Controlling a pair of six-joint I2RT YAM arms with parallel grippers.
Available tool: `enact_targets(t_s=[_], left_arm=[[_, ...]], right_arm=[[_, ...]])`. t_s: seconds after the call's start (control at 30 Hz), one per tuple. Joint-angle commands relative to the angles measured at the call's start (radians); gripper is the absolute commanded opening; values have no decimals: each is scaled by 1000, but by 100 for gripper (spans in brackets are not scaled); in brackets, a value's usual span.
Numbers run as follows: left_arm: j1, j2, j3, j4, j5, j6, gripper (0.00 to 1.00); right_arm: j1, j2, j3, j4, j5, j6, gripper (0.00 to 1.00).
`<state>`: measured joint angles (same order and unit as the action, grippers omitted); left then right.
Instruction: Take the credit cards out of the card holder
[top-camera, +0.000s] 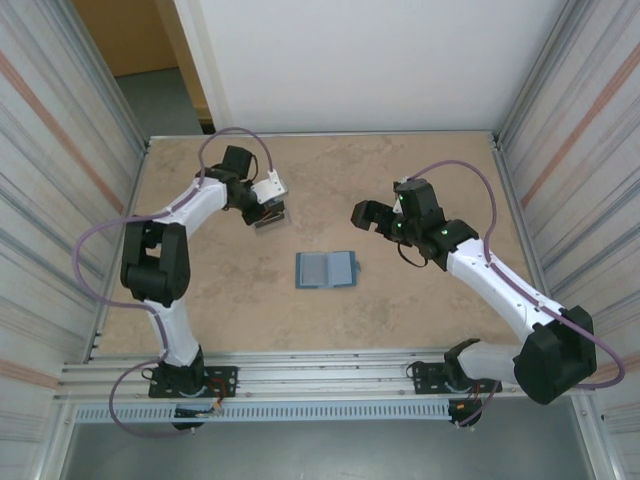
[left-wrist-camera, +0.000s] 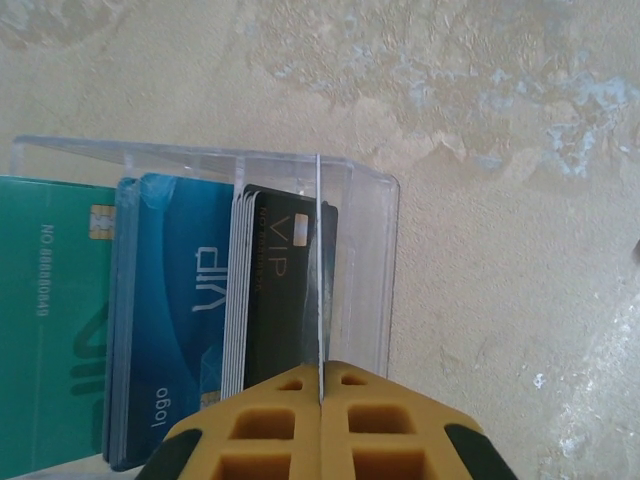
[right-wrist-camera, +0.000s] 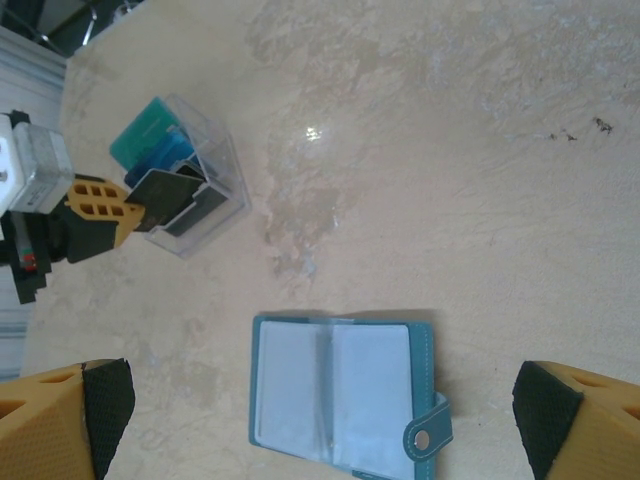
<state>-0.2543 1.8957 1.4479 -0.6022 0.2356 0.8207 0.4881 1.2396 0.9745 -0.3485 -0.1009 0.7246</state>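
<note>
Left wrist view showed the left gripper (left-wrist-camera: 320, 425) clenched on one credit card (left-wrist-camera: 318, 280), seen edge-on as a thin pale line running straight out from the closed jaws. It reached over or into a clear box (left-wrist-camera: 365, 260) just ahead of them; which of the two could not be told. Other credit cards (left-wrist-camera: 190, 300) stood packed on edge in that box: teal, glossy blue and black. Such cards looked light, stiff and slick, so a pinch across the flat faces near a short end seemed safest, since a grip on the edges would likely slip.

Right wrist view had the card holder (right-wrist-camera: 340, 395) lying open and flat on the table, between and beneath the released, wide-spread jaws of the right gripper (top-camera: 372, 216). Its soft blue cover carried stitching and a snap tab (right-wrist-camera: 425, 438), and the pale sleeves looked empty. It would probably flop if lifted by one panel.
</note>
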Motion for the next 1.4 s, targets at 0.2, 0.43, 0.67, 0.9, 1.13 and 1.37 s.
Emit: enact_targets(t_s=[0.2, 0.43, 0.67, 0.9, 1.13, 1.37], left_arm=[[6, 55, 69, -66, 2, 22, 0], [4, 64, 72, -71, 56, 2, 0], [-13, 64, 67, -83, 67, -1, 0], [-29, 63, 69, -82, 74, -41, 9], [-31, 27, 72, -92, 20, -62, 29], [-43, -91, 60, -105, 19, -84, 30]], right_arm=[[-9, -21, -7, 1, 13, 22, 99], [-9, -23, -9, 2, 12, 24, 99], [-10, -25, -12, 6, 10, 19, 99], [-8, -11, -2, -4, -23, -1, 99], [20, 3, 19, -61, 13, -36, 99], [68, 38, 68, -144, 94, -60, 99]])
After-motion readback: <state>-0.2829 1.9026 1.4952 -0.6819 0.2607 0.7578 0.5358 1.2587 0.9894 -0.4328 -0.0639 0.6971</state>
